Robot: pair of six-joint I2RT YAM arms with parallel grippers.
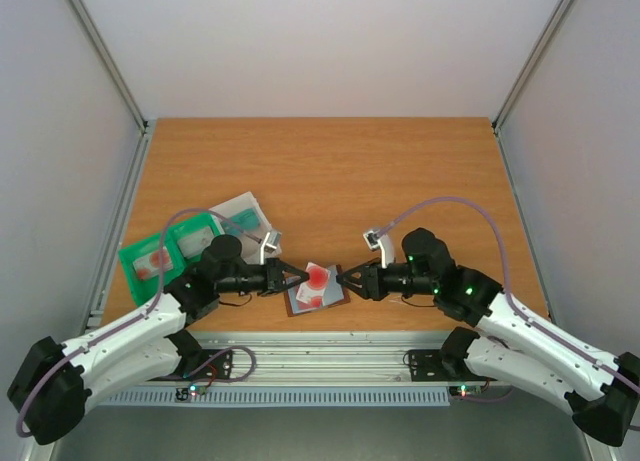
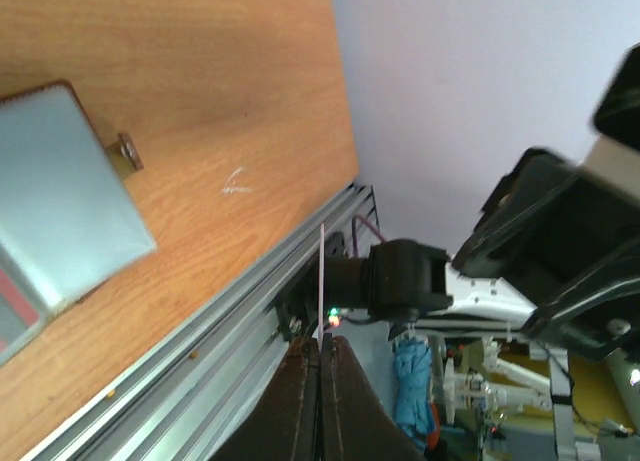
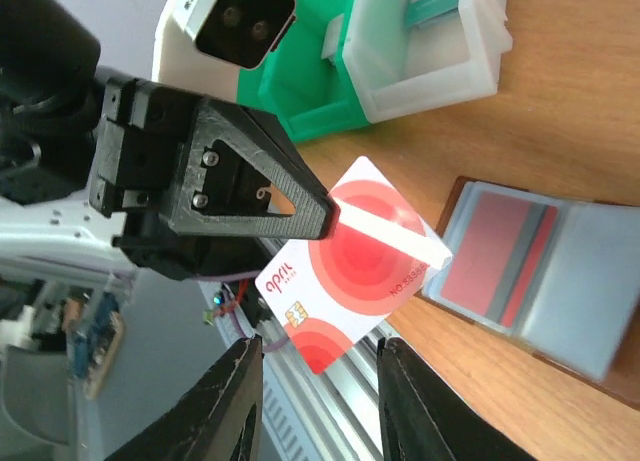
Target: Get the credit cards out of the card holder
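My left gripper (image 1: 292, 278) is shut on one edge of a white credit card (image 1: 318, 278) with red circles and holds it above the open card holder (image 1: 303, 305). In the left wrist view the card (image 2: 321, 281) shows edge-on between the closed fingertips of the left gripper (image 2: 321, 341), with a grey-blue holder panel (image 2: 60, 201) on the left. My right gripper (image 1: 346, 278) is open and empty just right of the card. In the right wrist view the card (image 3: 350, 266) hangs ahead of the open right gripper (image 3: 325, 401). The holder (image 3: 590, 281) lies flat with a red card (image 3: 495, 251) in its pocket.
A green tray (image 1: 165, 253) and a translucent grey box (image 1: 243, 218) sit to the left behind my left arm; both also show in the right wrist view, the tray (image 3: 310, 81) and the box (image 3: 430, 51). The table's metal front rail (image 1: 330, 356) is close in front of the holder.
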